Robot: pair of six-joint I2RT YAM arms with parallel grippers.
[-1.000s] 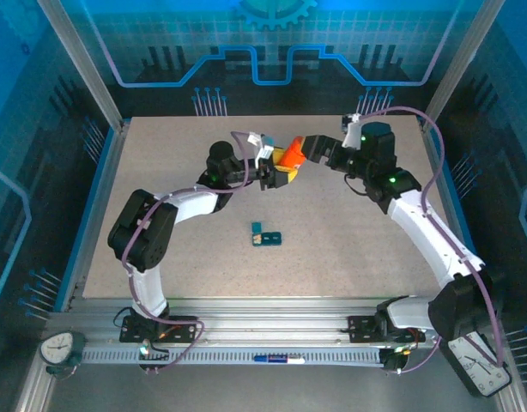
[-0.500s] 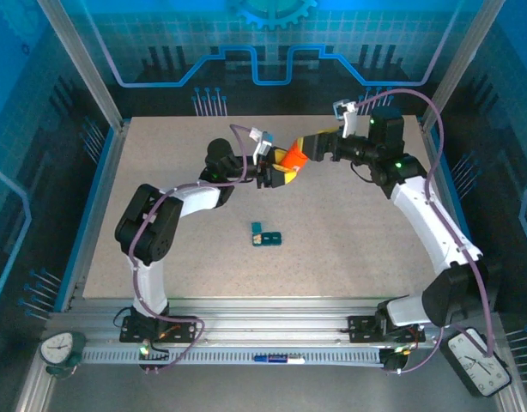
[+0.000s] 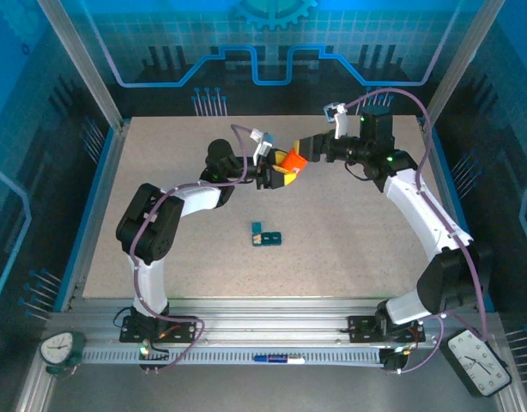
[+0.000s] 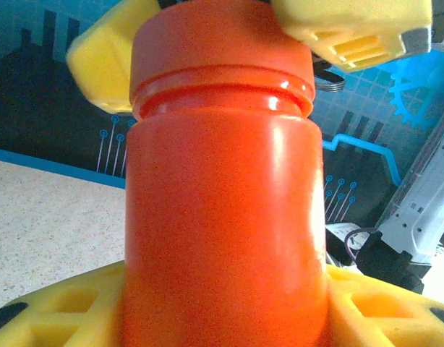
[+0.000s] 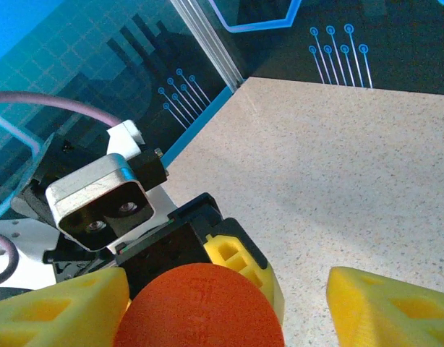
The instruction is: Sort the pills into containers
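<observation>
1. Left claw (image 3: 283, 174) is partly open and clamped on the orange bottle (image 4: 222, 217). In its wrist view both yellow fingers (image 4: 56, 311) press the lower body, one on each side.
2. In the top view we see the bottle held above the far middle of the worktop (image 3: 349, 232), with its cap end pointing toward the right arm.
3. Right claw (image 5: 222, 303) straddles the cap (image 4: 220, 36) with its jaws partly spread.
4. In the right wrist view one finger sits against the cap's side. The other finger (image 5: 395, 307) stands off it, with worktop showing through the gap, so we read this claw as not clamped.
5. The left wrist view agrees on position: the right claw's two yellow tips sit either side of the cap's top edge. We cannot tell contact from there.
6. Containers (image 3: 266, 235): a short dark-teal strip of joined square cells, lying flat near the middle of the worktop. It is nearer the arm bases than both claws and well apart from the bottle.
7. One end cell shows a paler patch. It is too small in the top view for us to tell what the cells hold.
</observation>
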